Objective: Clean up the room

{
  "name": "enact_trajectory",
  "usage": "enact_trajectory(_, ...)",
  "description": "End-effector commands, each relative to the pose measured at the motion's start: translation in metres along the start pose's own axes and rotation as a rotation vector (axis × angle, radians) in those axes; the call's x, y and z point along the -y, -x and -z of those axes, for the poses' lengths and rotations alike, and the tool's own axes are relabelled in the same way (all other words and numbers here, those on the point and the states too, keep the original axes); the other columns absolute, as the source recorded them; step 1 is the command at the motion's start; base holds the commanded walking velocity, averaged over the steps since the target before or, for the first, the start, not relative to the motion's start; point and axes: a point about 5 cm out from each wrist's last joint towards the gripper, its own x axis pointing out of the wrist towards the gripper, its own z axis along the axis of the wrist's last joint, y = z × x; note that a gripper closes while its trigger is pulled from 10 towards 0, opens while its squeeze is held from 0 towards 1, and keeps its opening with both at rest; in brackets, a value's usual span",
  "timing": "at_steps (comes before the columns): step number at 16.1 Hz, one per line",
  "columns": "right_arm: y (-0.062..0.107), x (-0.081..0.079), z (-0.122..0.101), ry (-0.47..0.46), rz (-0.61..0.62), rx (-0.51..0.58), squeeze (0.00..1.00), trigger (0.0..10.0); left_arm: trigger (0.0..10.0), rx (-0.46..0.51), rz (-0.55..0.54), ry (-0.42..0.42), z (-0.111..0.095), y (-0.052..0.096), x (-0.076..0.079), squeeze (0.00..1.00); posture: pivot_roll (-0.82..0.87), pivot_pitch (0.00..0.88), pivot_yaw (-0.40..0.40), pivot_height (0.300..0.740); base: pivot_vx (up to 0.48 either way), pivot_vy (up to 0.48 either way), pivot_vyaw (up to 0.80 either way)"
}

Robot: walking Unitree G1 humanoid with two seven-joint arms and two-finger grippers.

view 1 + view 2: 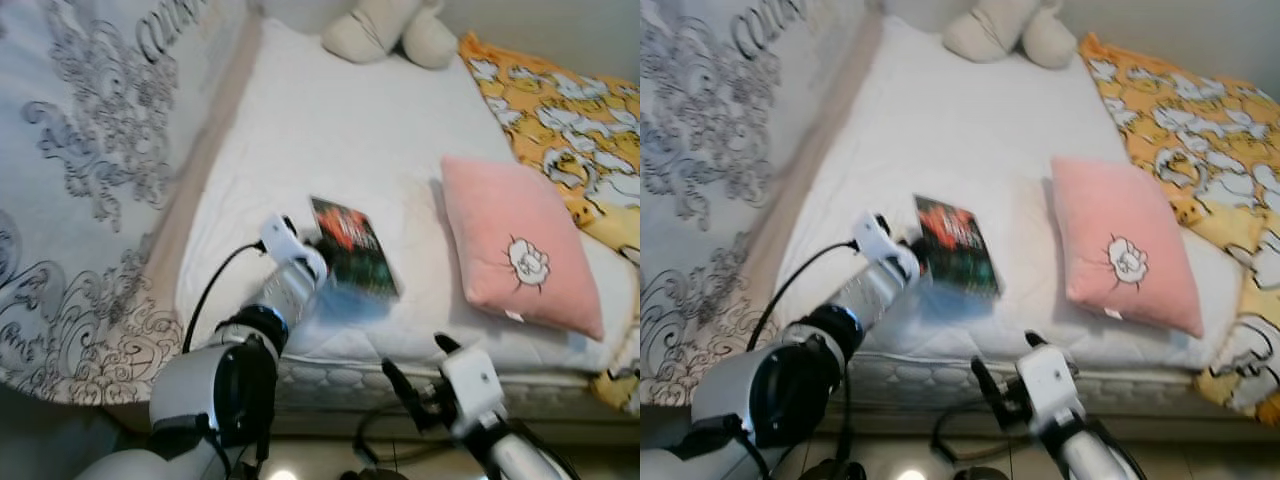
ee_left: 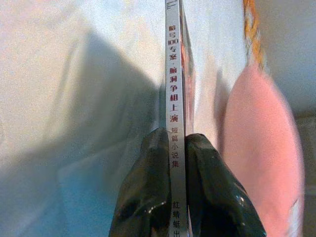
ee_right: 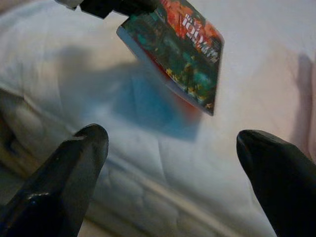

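Note:
A thin book [image 1: 352, 250] with a dark green and red cover hangs just above the white mattress [image 1: 330, 130], casting a shadow below it. My left gripper [image 1: 305, 238] is shut on the book's near edge; in the left wrist view both black fingers [image 2: 145, 197] pinch its white spine [image 2: 175, 113]. My right gripper [image 1: 418, 372] stands open low in front of the mattress edge. In the right wrist view its two fingertips [image 3: 74, 163] spread wide below the book [image 3: 185, 49].
A pink cushion [image 1: 515, 245] lies on the mattress right of the book. An orange patterned blanket [image 1: 560, 110] covers the right side. A cream plush toy [image 1: 385, 30] sits at the far end. A grey patterned cloth [image 1: 90, 180] hangs on the left.

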Motion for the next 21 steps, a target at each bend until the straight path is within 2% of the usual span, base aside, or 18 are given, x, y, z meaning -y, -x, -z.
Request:
enact_trajectory(1,0.006,0.006,-0.001,0.011,0.029,-0.010,0.00,10.0,0.0,-0.092,0.163,-0.021,0.045,-0.001,0.051,0.00,-0.34,0.114,-0.111,0.740,0.000,0.000,0.00)
enact_trajectory(2,0.012,0.003,0.001,-0.005,0.041,-0.020,0.00,10.0,0.0,-0.077,0.305,-0.013,0.038,-0.001,0.084,0.00,-0.34,0.121,-0.112,0.740,0.000,0.000,0.00)
enact_trajectory(3,0.014,0.000,0.001,-0.012,0.036,-0.026,0.00,10.0,0.0,-0.073,0.358,0.006,0.035,0.000,0.096,0.00,-0.34,0.123,-0.114,0.740,0.000,0.000,0.00)
enact_trajectory(4,0.014,0.000,0.001,-0.012,0.036,-0.026,0.00,10.0,0.0,-0.073,0.358,0.006,0.035,0.000,0.096,0.00,-0.34,0.123,-0.114,0.740,0.000,0.000,0.00)
enact_trajectory(5,0.022,-0.008,0.001,-0.024,0.014,-0.044,0.00,10.0,0.0,-0.037,0.405,0.044,0.022,0.000,0.100,0.00,-0.35,0.156,-0.134,0.740,0.000,0.000,0.00)
enact_trajectory(8,0.034,-0.016,0.001,-0.037,-0.006,-0.070,0.00,10.0,0.0,0.042,0.307,-0.014,0.003,-0.003,0.068,0.00,-0.37,0.171,-0.131,0.740,0.000,0.000,0.00)
enact_trajectory(9,0.037,-0.019,0.002,-0.041,-0.008,-0.077,0.00,10.0,0.0,0.054,0.266,-0.071,0.000,-0.003,0.058,0.00,-0.37,0.184,-0.135,0.740,0.000,0.000,0.00)
enact_trajectory(10,0.041,-0.023,0.001,-0.048,-0.011,-0.083,0.00,10.0,0.0,0.060,0.227,-0.163,-0.001,-0.003,0.050,0.00,-0.38,0.210,-0.136,0.740,0.000,0.000,0.00)
enact_trajectory(11,0.044,-0.025,0.000,-0.053,-0.012,-0.087,0.00,10.0,0.0,0.063,0.203,-0.225,-0.002,-0.003,0.046,0.00,-0.38,0.210,-0.136,0.740,0.000,0.000,0.00)
enact_trajectory(12,0.048,-0.034,-0.001,-0.067,-0.023,-0.094,0.00,10.0,0.0,0.077,0.161,-0.357,-0.004,-0.002,0.038,0.00,-0.38,0.253,-0.133,0.740,0.000,0.000,0.00)
enact_trajectory(13,0.051,-0.039,-0.001,-0.080,-0.031,-0.101,0.00,10.0,0.0,0.090,0.137,-0.420,-0.007,-0.002,0.035,0.00,-0.38,0.258,-0.132,0.740,0.000,0.000,0.00)
enact_trajectory(14,0.051,-0.040,-0.001,-0.083,-0.032,-0.103,0.00,10.0,0.0,0.092,0.133,-0.428,-0.007,-0.002,0.035,0.00,-0.38,0.258,-0.132,0.740,0.000,0.000,0.00)
enact_trajectory(15,0.056,-0.044,0.000,-0.097,-0.032,-0.114,0.00,10.0,0.0,0.125,0.074,-0.478,-0.017,-0.001,0.024,0.00,-0.37,0.299,-0.133,0.740,0.000,0.000,0.00)
enact_trajectory(16,0.058,-0.046,-0.001,-0.102,-0.031,-0.119,0.00,10.0,0.0,0.135,0.056,-0.492,-0.020,-0.001,0.021,0.00,-0.37,0.299,-0.133,0.740,0.000,0.000,0.00)
enact_trajectory(17,0.062,-0.046,0.001,-0.105,-0.026,-0.138,0.00,10.0,0.0,0.172,0.000,-0.575,-0.033,0.001,0.012,0.00,-0.37,0.315,-0.131,0.740,0.000,0.000,0.00)
enact_trajectory(20,0.062,-0.047,0.002,-0.108,-0.022,-0.145,0.00,10.0,0.0,0.189,-0.056,-0.651,-0.044,0.003,0.003,0.00,-0.36,0.314,-0.128,0.740,0.000,0.000,0.00)
enact_trajectory(21,0.062,-0.048,0.003,-0.111,-0.022,-0.148,0.00,10.0,10.0,0.195,-0.130,-0.728,-0.050,0.004,-0.005,0.77,-0.35,0.312,-0.126,0.740,0.000,0.000,0.00)
